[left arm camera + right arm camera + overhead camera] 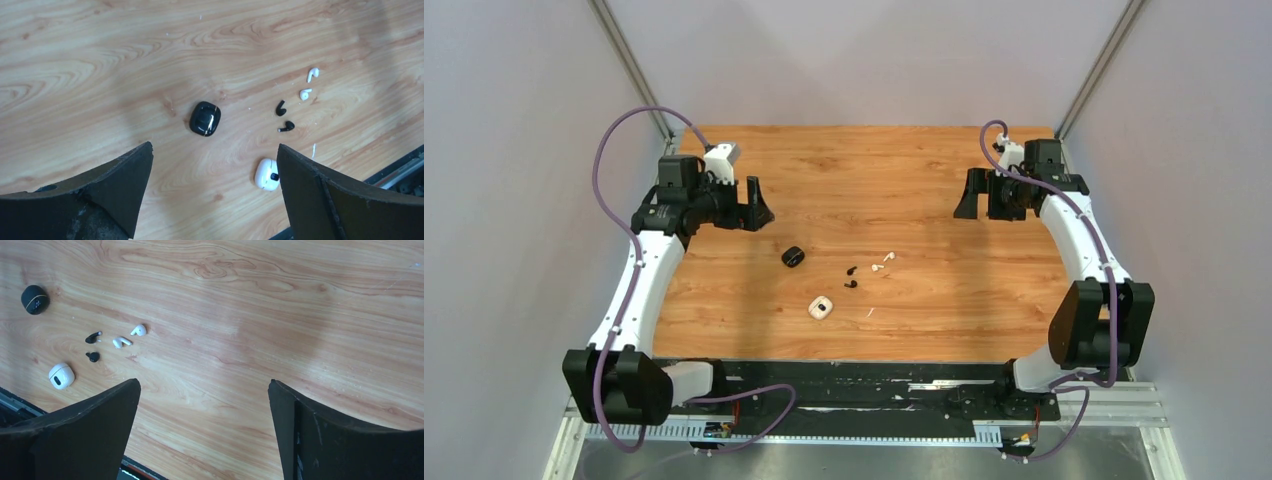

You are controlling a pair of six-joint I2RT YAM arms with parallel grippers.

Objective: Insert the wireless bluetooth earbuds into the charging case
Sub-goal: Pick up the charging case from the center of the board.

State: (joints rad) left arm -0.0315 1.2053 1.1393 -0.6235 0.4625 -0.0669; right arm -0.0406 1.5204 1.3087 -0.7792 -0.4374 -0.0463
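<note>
"Left wrist view: my left gripper gapes fully, holding nothing; the right gripper likewise. Where are the buds?"

"Middle of the wooden table: two tiny white stemmed earbuds just right of two black earbuds. The glossy black rounded charging case lies left, and the white oval charging case nearer."

"Then I'd narrow the jaws, descend straight over one stem and pinch gently. Whether the lids are open, I cannot tell."
</note>
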